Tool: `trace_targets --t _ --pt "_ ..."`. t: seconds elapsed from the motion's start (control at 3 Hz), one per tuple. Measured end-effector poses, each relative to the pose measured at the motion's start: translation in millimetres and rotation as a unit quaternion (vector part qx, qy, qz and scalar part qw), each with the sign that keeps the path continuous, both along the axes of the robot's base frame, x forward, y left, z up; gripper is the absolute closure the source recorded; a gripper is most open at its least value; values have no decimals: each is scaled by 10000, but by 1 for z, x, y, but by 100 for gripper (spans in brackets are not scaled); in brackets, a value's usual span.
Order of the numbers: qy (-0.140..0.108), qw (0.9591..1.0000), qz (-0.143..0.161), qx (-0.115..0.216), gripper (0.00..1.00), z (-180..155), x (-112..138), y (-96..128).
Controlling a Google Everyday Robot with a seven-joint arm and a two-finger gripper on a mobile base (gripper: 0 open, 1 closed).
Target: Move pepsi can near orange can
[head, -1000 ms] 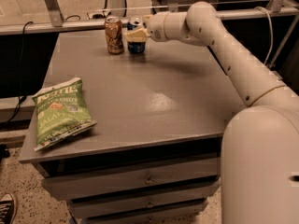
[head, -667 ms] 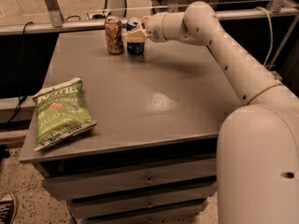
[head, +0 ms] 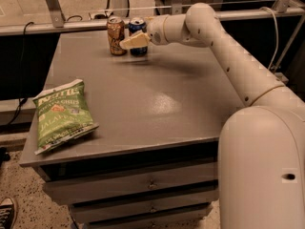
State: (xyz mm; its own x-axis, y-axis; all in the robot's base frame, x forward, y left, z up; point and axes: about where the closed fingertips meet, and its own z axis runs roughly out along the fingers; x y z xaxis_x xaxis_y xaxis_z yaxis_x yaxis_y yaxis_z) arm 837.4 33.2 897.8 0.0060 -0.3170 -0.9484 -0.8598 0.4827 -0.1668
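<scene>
The pepsi can (head: pixel 137 26) stands upright at the far edge of the grey table (head: pixel 157 104), right beside the orange can (head: pixel 116 36), with only a narrow gap between them. My gripper (head: pixel 135 41) reaches in from the right and crosses the front of the pepsi can at mid height. It hides the can's middle, while the silver top and blue base show above and below it. The orange can stands free to the left of the gripper.
A green chip bag (head: pixel 61 114) lies flat near the table's front left corner. A rail and metal frame legs (head: pixel 52 6) run behind the table. My arm (head: pixel 224 51) spans the table's right side. Drawers (head: pixel 143 185) sit under the tabletop.
My gripper has opened fully at the pepsi can, staying at about the same height. Both cans stand where they were.
</scene>
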Motion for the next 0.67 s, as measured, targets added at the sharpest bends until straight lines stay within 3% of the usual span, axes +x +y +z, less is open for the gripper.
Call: trace_targets --t 0.33,0.67 --pt "49 9996 278 52 0 7 -12 8" --pt "-41 9993 381 -39 0 27 -27 -24"
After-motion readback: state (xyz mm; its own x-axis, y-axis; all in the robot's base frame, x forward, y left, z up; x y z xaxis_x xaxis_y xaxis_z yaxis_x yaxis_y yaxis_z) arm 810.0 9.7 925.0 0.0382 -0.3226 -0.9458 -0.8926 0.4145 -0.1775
